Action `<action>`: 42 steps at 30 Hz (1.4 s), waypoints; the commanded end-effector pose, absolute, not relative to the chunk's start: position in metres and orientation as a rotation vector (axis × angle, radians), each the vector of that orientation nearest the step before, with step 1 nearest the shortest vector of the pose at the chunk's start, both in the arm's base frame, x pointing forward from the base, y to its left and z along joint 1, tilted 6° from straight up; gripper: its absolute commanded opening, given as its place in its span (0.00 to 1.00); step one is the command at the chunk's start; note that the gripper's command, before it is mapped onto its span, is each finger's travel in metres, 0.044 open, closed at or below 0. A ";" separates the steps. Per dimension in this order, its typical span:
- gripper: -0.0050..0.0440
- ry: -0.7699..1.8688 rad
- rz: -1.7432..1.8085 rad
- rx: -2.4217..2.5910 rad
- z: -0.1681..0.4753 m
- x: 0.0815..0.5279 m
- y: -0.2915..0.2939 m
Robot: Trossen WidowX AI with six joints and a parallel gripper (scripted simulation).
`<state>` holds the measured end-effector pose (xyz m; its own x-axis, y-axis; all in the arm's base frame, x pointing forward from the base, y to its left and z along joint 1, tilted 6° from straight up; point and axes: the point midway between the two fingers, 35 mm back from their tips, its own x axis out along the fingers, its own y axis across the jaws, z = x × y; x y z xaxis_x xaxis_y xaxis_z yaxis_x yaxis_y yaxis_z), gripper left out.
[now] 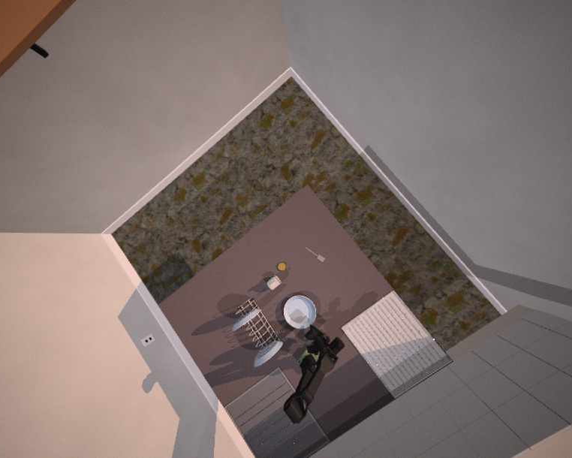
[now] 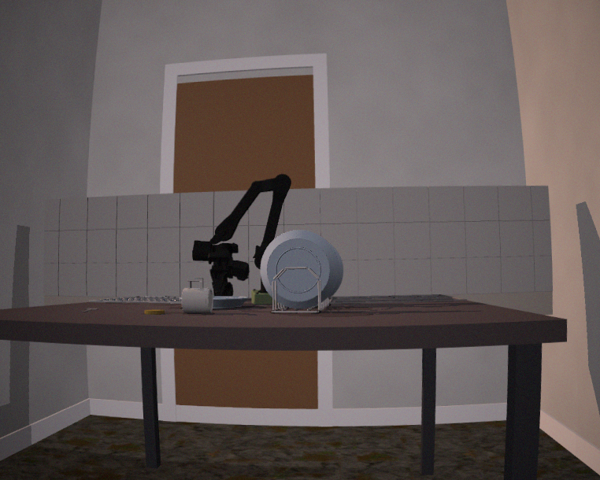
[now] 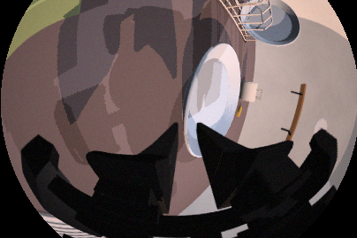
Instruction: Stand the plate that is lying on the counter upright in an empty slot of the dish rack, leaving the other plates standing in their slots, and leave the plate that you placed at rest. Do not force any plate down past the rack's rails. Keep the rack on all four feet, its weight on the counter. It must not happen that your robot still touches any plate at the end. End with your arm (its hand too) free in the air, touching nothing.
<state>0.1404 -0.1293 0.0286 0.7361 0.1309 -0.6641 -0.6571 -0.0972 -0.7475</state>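
Showing, from above, a cream wall at left, then a brown counter bearing the dish rack with two plates standing; right of those, the loose plate lying flat, under a slightly parted, unladen gripper at its near side; farther right, a ribbed panel and grey wall.

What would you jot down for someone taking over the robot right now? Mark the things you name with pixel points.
Gripper [image 1: 310, 328] [image 2: 223, 293] [image 3: 186, 126]: partly open, nothing held, fingertips close by the near edge of the lying plate.
Lying plate [image 1: 299, 311] [image 2: 230, 300] [image 3: 215, 95]: flat on the counter [image 1: 296, 227] [image 2: 372, 320], beside the dish rack [image 1: 260, 331] [image 2: 320, 294].
Done: two other plates stand in the rack, one toward each end.
Left: grip the lying plate, stand it in an empty slot between them, release it at rest.
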 end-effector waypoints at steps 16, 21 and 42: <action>0.29 0.448 0.700 -1.532 0.026 0.143 -0.129; 0.29 0.448 0.700 -1.532 0.025 0.143 -0.129; 0.29 0.448 0.700 -1.532 0.023 0.147 -0.128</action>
